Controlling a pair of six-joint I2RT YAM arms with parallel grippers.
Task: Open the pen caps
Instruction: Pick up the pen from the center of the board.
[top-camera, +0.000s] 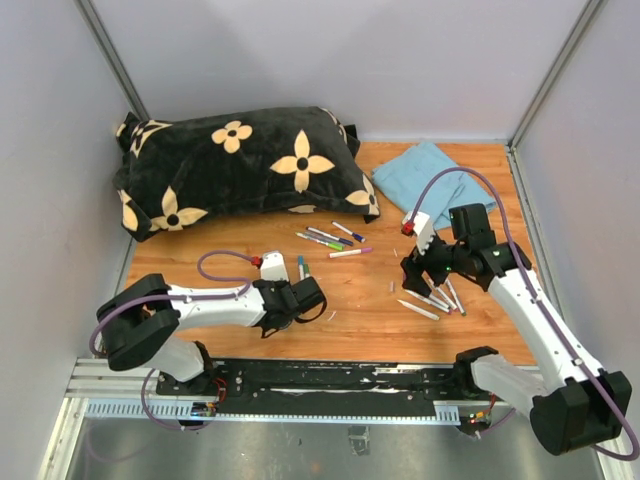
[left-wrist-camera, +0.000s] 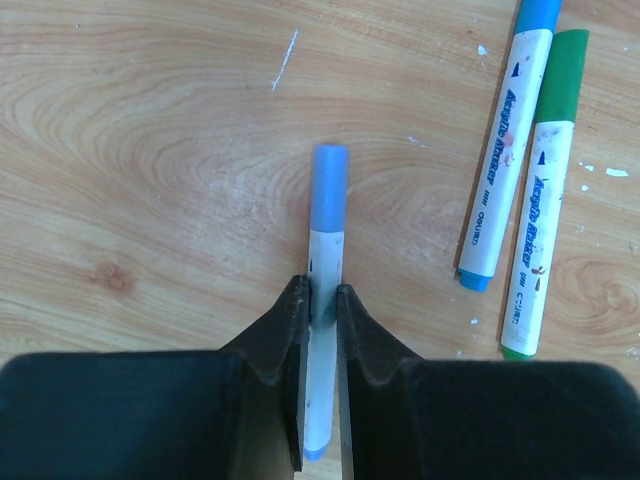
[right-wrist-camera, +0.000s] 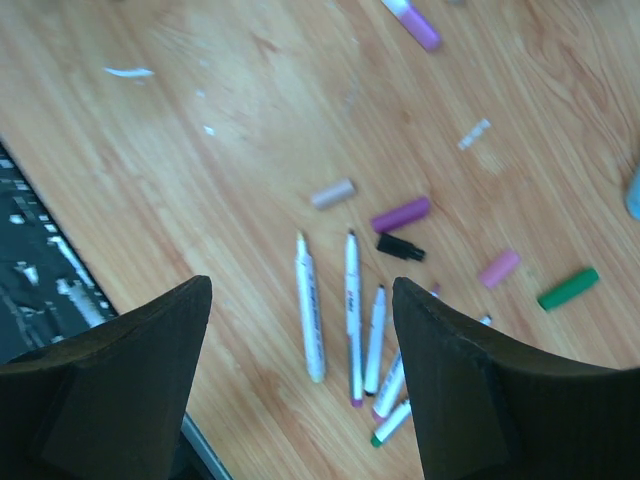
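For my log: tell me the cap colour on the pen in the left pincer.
Light blue cap on that pen, best in left wrist view.

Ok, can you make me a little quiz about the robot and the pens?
1. True or false: the left gripper is shut on a pen with its blue cap on.
2. The right gripper is: A) open and empty, B) holding a green pen, C) holding the pillow.
3. In the left wrist view, how many other pens lie to the right of the held one?
Key: 1 true; 2 A; 3 two.
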